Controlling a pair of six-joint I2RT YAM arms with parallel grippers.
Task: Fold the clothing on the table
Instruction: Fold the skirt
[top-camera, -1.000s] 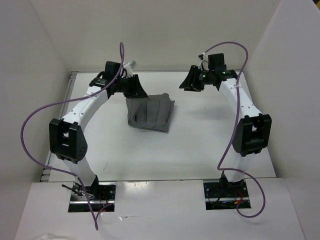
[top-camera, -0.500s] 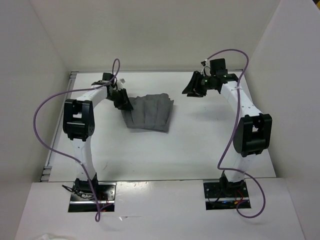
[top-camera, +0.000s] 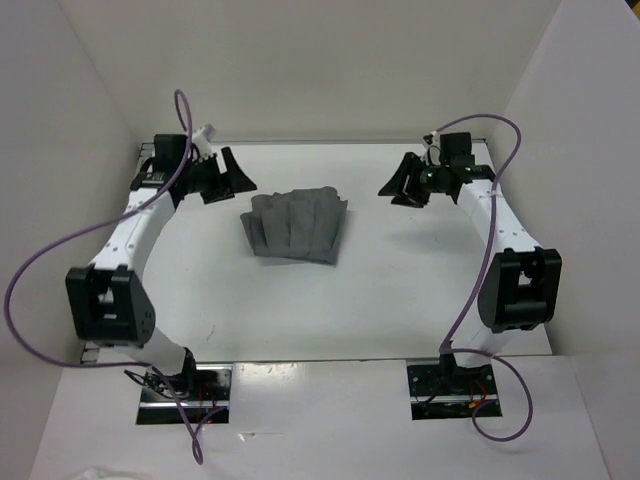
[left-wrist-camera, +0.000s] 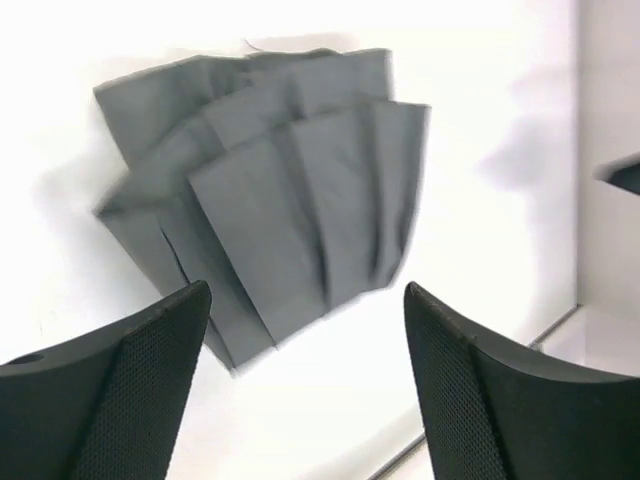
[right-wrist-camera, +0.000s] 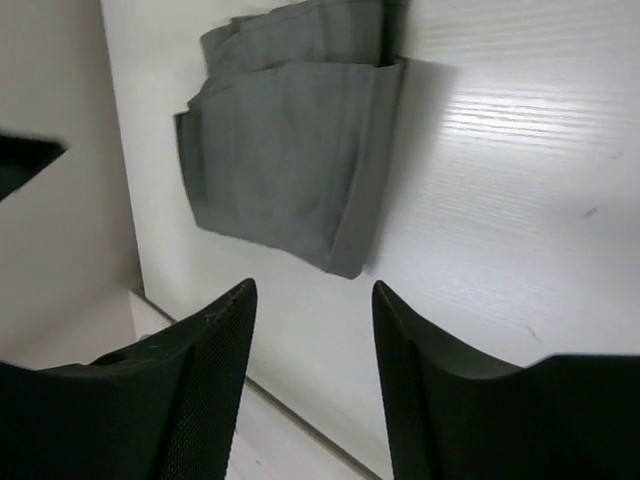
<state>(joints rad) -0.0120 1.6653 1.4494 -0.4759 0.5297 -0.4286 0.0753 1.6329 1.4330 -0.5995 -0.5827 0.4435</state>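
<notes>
Skirt: dark grey and pleated, lying folded into a compact bundle on the white tabletop. It sits toward the far middle, between the two arms. The pleats fan out in stacked layers, and the right wrist view shows one folded edge doubled over.

Left arm: stretched along the left side toward the far left corner. Left jaws are spread wide with nothing between the fingers. They hang above the tabletop, left of the skirt and not touching it.

Right arm: reaches up the right side. Right jaws are parted with a narrower gap than the left and are empty, fingers clear of the cloth. They hang to the right of the skirt, apart from it.

White walls stand around the tabletop.
</notes>
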